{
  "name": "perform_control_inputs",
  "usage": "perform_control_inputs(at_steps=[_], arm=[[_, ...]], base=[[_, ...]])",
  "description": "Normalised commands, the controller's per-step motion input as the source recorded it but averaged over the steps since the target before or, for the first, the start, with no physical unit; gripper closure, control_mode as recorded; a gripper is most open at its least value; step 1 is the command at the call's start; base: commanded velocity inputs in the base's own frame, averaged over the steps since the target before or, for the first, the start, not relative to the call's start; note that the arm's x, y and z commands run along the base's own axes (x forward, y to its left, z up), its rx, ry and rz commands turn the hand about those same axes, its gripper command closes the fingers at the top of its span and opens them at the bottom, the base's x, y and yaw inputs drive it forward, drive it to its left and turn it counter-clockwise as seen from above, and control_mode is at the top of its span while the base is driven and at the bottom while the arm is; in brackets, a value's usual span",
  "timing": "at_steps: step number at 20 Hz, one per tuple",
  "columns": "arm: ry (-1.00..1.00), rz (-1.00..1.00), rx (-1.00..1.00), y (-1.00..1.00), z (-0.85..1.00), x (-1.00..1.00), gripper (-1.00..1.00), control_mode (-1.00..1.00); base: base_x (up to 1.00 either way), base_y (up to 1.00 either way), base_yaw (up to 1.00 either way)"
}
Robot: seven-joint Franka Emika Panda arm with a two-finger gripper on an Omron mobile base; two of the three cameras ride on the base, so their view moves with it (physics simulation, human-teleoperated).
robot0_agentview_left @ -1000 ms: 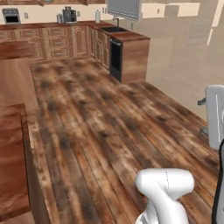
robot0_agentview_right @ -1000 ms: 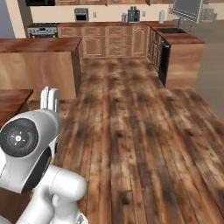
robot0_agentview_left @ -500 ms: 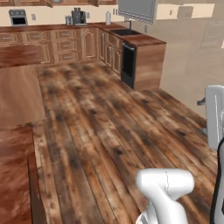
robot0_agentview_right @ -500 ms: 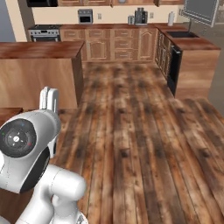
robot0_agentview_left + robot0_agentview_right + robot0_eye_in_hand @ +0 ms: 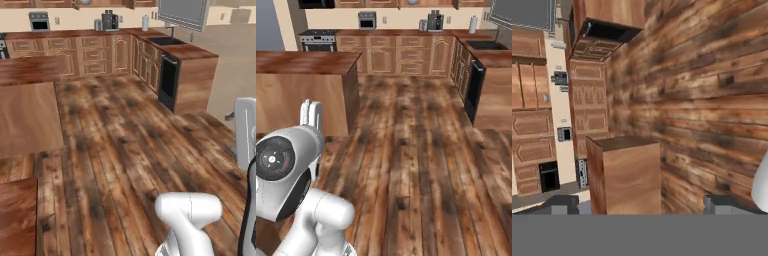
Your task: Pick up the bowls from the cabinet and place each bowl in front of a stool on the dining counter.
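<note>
- Two-finger tool point(image 5: 642, 204) spread wide, holding nothing.
- Beyond the brown wooden island point(image 5: 306, 90), wall cupboards lie far: drive closer, tool kept open.

A floor of dark, worn wooden planks point(image 5: 421, 165) fills the room. Brown wooden base units with drawers point(image 5: 406, 54) stand along the cream back wall point(image 5: 396, 19), an island point(image 5: 306, 90) at left.

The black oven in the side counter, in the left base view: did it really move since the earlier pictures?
No. The black oven sits lower and further right, but so do its counter and the floor planks: the base turned.
</note>
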Motion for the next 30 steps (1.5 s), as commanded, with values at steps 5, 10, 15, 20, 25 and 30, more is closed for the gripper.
perform_control_inputs(at_steps=[5,10,15,20,25,30], arm=[[0.0,0.0,0.0,0.0,0.0,0.0,-1.0,1.0],[0.0,0.0,0.0,0.0,0.0,0.0,-1.0,1.0],[0.0,0.0,0.0,0.0,0.0,0.0,-1.0,1.0],[0.0,0.0,0.0,0.0,0.0,0.0,-1.0,1.0],[0.0,0.0,0.0,0.0,0.0,0.0,-1.0,1.0],[0.0,0.0,0.0,0.0,0.0,0.0,-1.0,1.0]], base=[[1.0,-0.35,0.45],[1.0,-0.68,0.39],[0.91,-0.97,0.24],[0.6,-1.0,0.12],[0.74,-0.96,0.05],[0.97,-0.68,0.0]])
